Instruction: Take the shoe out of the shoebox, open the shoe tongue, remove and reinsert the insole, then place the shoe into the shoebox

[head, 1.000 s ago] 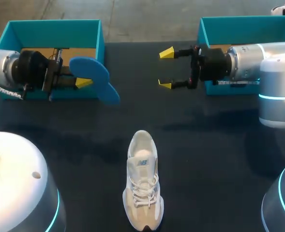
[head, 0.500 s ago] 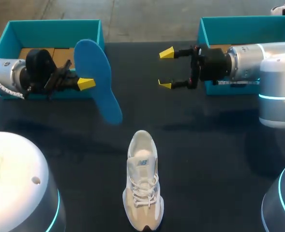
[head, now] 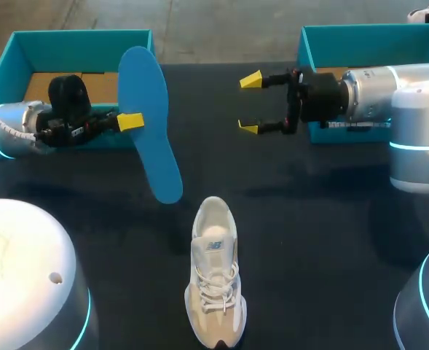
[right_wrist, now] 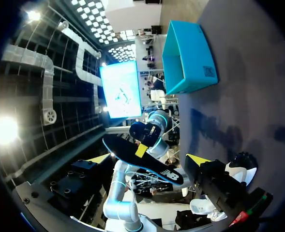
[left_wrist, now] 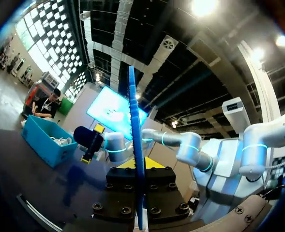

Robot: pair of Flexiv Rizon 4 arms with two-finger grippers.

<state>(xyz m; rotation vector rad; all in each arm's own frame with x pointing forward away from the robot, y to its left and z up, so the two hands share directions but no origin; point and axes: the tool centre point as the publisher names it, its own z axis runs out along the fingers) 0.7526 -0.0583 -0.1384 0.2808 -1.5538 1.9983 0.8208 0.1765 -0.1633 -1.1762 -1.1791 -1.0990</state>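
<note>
A pale sneaker (head: 215,273) stands on the dark table near the front edge, its mouth toward the boxes; it also shows in the right wrist view (right_wrist: 241,166). My left gripper (head: 130,122) is shut on a blue insole (head: 154,153), held above the table before the left shoebox (head: 76,35). Between the left fingers the insole (left_wrist: 135,145) shows edge-on. My right gripper (head: 250,103) hangs open and empty in front of the right shoebox (head: 374,30). From the right wrist, the insole's dark top face shows ahead of the right gripper (right_wrist: 149,159).
Both teal shoeboxes stand at the table's back edge, each with brown card inside. My arms' white bases (head: 25,277) (head: 425,306) fill the front corners. Dark tabletop (head: 316,219) lies around the sneaker.
The left wrist has turned, swinging the insole from a low tilt to show its full blue face, long end toward the sneaker. The right arm and the sneaker have not moved.
</note>
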